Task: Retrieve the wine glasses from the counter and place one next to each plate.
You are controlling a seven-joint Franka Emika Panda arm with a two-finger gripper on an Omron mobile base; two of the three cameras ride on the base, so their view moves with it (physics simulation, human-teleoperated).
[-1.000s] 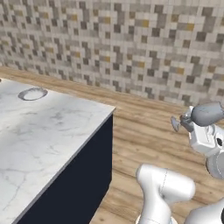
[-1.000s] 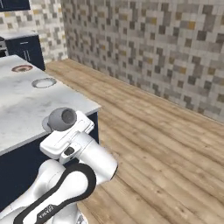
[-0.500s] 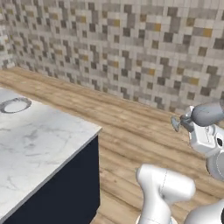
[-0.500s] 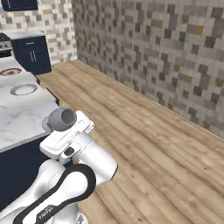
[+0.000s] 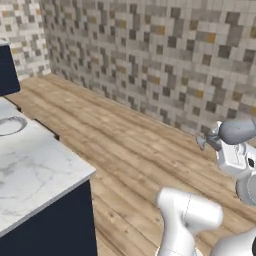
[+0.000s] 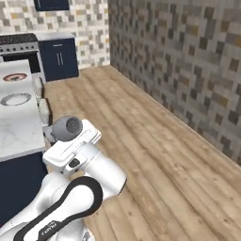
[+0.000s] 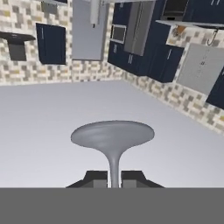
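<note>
While my fingers (image 7: 95, 178) clamp the thin stem of a wine glass (image 7: 112, 136), its round foot points away from my hand, well off the marble island (image 5: 35, 175) with its plates (image 6: 15, 99).

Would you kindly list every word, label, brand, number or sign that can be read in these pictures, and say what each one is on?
There is one text: small dark lettering on the robot arm's white lower link, in the right base view, too small and blurred to read.
Nothing else carries writing: not the plates, the marble top or the tiled wall.
</note>
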